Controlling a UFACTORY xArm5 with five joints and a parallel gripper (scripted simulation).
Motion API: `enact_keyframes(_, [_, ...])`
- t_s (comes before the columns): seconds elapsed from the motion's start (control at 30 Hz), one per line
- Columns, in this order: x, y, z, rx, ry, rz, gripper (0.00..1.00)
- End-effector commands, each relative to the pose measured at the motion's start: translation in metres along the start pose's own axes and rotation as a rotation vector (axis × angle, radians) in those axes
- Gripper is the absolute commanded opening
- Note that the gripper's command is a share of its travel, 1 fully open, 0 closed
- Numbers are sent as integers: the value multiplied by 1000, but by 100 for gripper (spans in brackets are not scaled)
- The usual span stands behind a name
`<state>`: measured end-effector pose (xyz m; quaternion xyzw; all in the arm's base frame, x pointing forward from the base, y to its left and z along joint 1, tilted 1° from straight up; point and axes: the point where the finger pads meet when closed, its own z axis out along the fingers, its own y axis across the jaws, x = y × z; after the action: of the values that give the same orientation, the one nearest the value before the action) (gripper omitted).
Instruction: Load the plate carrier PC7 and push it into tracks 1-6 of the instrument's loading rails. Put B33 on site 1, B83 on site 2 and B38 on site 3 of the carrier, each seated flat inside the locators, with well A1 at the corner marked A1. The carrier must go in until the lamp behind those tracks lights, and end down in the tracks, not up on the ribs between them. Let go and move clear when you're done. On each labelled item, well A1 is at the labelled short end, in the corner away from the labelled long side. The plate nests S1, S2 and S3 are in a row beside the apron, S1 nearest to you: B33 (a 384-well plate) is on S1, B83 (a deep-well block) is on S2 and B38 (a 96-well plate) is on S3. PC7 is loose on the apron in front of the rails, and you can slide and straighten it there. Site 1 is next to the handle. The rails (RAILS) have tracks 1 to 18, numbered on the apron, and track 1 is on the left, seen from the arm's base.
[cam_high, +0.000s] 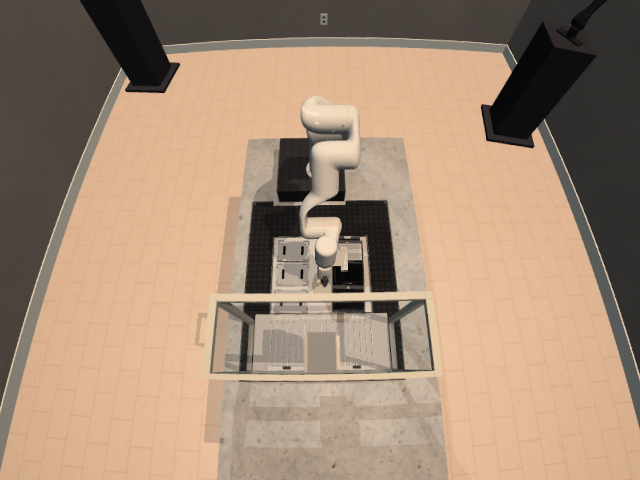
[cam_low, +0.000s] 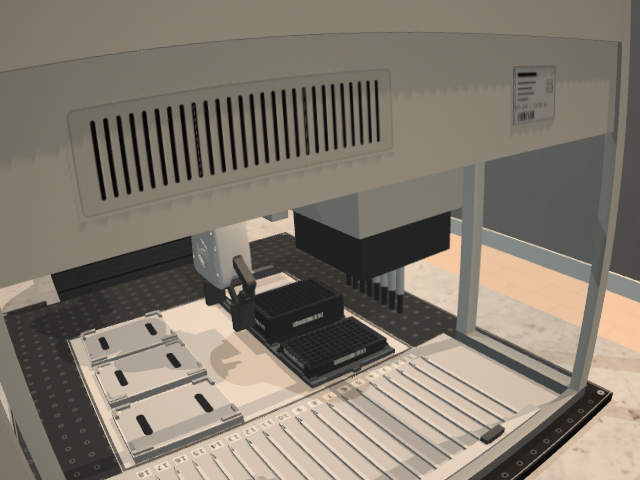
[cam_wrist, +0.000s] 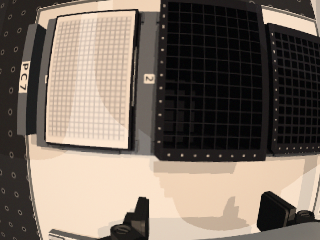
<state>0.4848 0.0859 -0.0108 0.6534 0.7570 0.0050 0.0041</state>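
Carrier PC7 (cam_wrist: 145, 115) (cam_low: 310, 378) lies on the apron before the rails (cam_low: 392, 403) (cam_high: 359, 335), its handle (cam_wrist: 33, 80) toward the arm's base. White plate B33 (cam_wrist: 90, 80) (cam_high: 354, 251) is on site 1, black deep-well block B83 (cam_wrist: 212, 80) (cam_low: 299, 300) on site 2 and black plate B38 (cam_wrist: 298, 90) (cam_low: 333, 342) on site 3. Whether each is fully flat, and the A1 marks, cannot be told. My gripper (cam_wrist: 207, 214) (cam_low: 227, 305) is open and empty beside the carrier, on the nests' side. Nests S1 (cam_low: 129, 336), S2 (cam_low: 149, 365) and S3 (cam_low: 175, 415) are empty.
The instrument's hood (cam_low: 444, 124) (cam_high: 320, 297) spans the rails, and a black pipetting head (cam_low: 372, 253) hangs beneath it. A post (cam_low: 473, 248) stands at the rails' side. Two dark stops (cam_high: 286, 367) (cam_high: 356, 366) are at the rails' far end. No lit lamp is seen.
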Motion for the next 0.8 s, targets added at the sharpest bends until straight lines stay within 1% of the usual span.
enact_keyframes(0.0, [0, 2, 2, -4, 17, 0, 100])
enact_keyframes(0.53, [1, 2, 27, -3, 17, 0, 100])
enact_keyframes(0.77, [1, 2, 28, -3, 17, 0, 100])
